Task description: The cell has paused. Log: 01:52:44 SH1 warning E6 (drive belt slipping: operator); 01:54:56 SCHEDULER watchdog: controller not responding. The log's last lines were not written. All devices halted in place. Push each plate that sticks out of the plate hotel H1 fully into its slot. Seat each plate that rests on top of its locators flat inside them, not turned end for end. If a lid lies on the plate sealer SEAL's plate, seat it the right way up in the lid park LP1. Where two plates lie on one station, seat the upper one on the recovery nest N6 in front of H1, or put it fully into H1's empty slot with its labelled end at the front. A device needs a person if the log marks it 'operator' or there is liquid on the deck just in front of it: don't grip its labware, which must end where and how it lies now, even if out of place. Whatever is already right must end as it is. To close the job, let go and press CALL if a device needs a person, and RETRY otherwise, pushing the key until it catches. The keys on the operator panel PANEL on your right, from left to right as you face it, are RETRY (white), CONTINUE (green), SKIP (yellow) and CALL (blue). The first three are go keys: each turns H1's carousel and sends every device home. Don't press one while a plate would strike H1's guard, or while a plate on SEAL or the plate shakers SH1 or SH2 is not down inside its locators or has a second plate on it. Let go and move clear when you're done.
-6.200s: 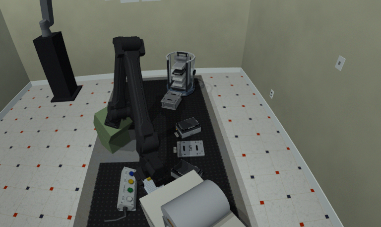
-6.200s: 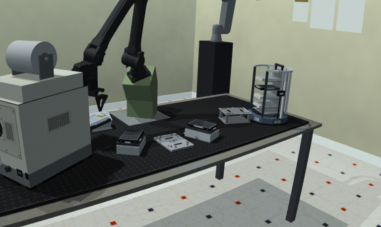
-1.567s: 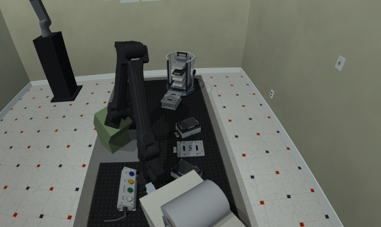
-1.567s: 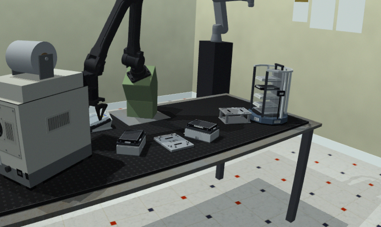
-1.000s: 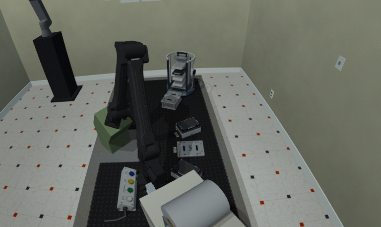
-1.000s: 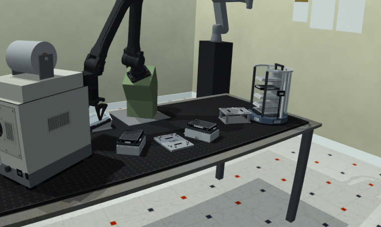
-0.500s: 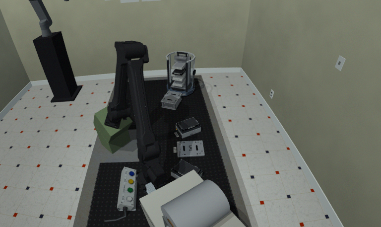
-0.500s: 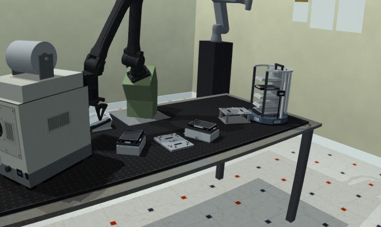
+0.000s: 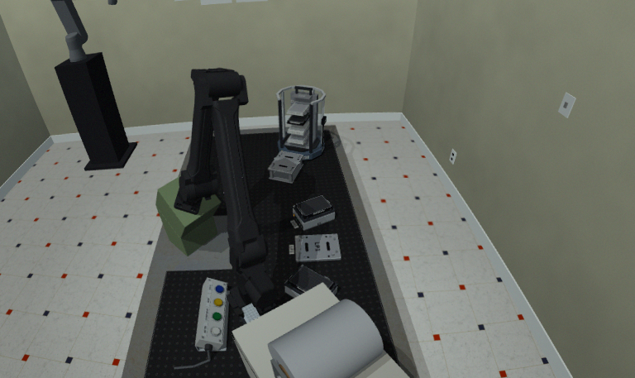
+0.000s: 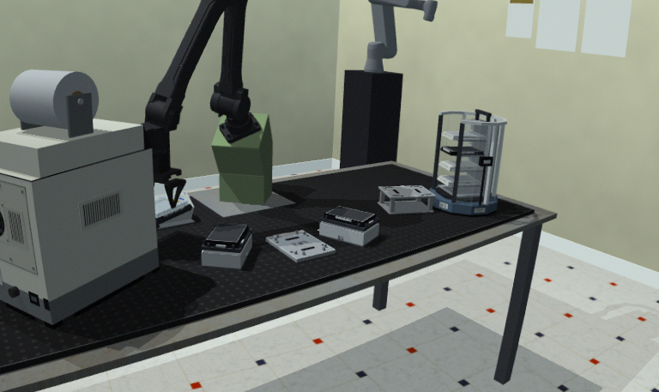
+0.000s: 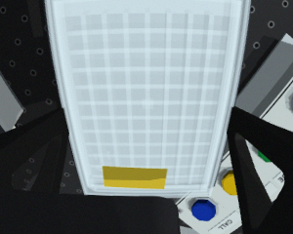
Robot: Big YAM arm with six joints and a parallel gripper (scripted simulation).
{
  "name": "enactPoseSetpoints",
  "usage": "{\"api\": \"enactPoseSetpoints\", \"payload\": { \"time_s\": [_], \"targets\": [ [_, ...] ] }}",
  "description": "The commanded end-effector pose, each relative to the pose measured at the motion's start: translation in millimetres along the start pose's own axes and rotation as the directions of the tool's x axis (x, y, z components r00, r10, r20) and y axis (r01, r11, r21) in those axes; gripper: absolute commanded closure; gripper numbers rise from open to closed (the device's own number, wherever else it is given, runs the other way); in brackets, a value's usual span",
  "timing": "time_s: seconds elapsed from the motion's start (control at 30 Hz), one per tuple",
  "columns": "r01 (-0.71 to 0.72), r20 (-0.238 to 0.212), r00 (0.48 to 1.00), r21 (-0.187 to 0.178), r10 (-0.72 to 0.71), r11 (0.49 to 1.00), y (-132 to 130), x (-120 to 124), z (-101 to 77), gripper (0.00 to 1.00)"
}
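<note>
My gripper [image 9: 249, 304] [image 10: 173, 202] [image 11: 147, 117] is shut on a clear plate [image 9: 251, 314] [image 11: 146, 73] with a yellow label, held by its long sides above the deck between panel and sealer. Panel PANEL [image 9: 202, 318] [image 11: 186, 221] has a blue CALL key [image 9: 219, 289] [image 11: 203, 210]. A black plate [image 9: 313, 206] [image 10: 350, 214] is on the farther shaker; another dark plate [image 9: 306, 279] [image 10: 228, 234] is on the nearer one. Lid park LP1 [image 9: 330, 247] [image 10: 299, 239] and nest N6 [image 9: 283, 171] [image 10: 405, 191] are bare. Hotel H1 [image 9: 306, 155] [image 10: 466, 206] holds several plates.
The sealer SEAL [image 9: 290, 318] [image 10: 92, 189] with its film roll [image 9: 327, 339] [image 10: 53, 96] stands close beside my gripper and hides its own plate position. My arm's green base block [image 9: 187, 224] [image 10: 245, 174] stands on the table's far side from the shakers.
</note>
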State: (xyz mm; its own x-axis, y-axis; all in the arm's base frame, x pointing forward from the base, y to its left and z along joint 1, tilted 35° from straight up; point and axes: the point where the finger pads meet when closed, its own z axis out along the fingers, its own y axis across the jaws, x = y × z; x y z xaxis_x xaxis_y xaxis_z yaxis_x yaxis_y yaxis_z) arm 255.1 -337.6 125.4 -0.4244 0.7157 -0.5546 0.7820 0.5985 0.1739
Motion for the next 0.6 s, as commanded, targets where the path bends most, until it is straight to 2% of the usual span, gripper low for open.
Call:
{"api": "enactPoseSetpoints", "payload": {
  "time_s": [0.0, 0.23, 0.57],
  "targets": [
    [-0.015, -0.032, 0.999, 0.0, 0.015, 1.0, 0.2, 9.7, 4.3, 0.16],
    [-0.009, 0.001, 1.0, 0.0, 0.009, 1.0, 0.8, 0.9, -7.4, 0.16],
    [-0.008, 0.01, 1.0, 0.003, 0.008, 1.0, -1.1, -4.0, -11.5, 0.16]
  ]
}}
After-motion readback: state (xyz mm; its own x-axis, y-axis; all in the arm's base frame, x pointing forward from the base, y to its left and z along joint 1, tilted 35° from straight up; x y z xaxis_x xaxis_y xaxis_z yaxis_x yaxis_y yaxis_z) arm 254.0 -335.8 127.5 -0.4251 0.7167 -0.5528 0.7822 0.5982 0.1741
